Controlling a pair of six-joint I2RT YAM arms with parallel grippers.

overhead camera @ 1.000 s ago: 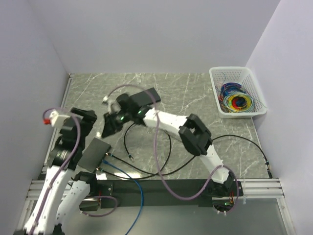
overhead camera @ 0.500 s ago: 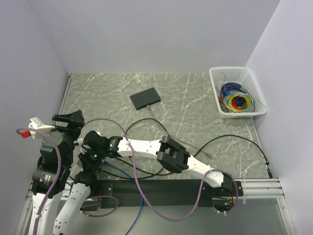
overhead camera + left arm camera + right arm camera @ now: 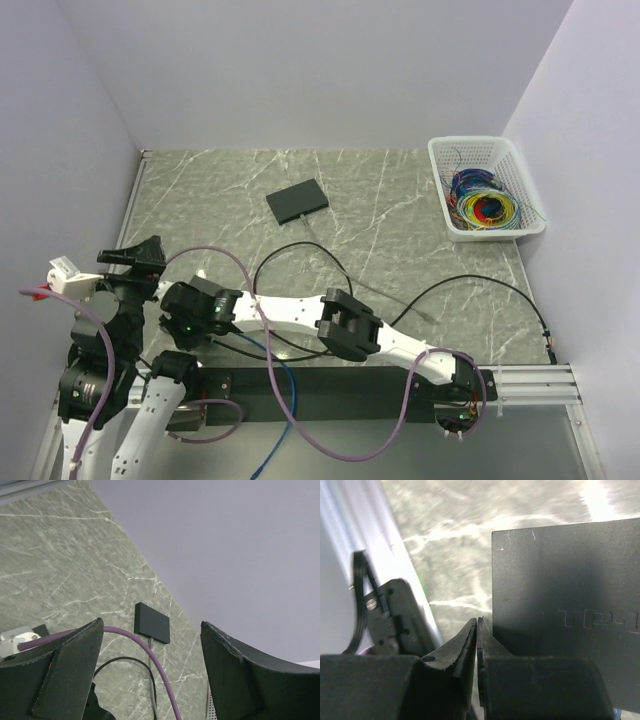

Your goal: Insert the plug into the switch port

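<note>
A black switch [image 3: 297, 200] lies at the back middle of the marble table with a grey cable [image 3: 400, 300] in its near edge; it also shows in the left wrist view [image 3: 156, 626]. A second black switch [image 3: 565, 605] with raised lettering fills the right wrist view. In the top view my right arm hides it. My right gripper [image 3: 180, 335] is shut and empty, its tips [image 3: 477, 621] just left of that switch's edge. My left gripper [image 3: 132, 256] is raised at the left, open and empty [image 3: 151, 622]. I cannot make out a plug.
A black cable [image 3: 480, 282] loops across the front of the table, and a blue cable [image 3: 280, 390] hangs over the front rail. A white basket [image 3: 452, 205] of coloured wires stands at the back right. My purple arm cable [image 3: 150, 655] crosses the left wrist view.
My right arm moved a short way down at the front left, over the near switch. My left arm pulled back and lifted.
</note>
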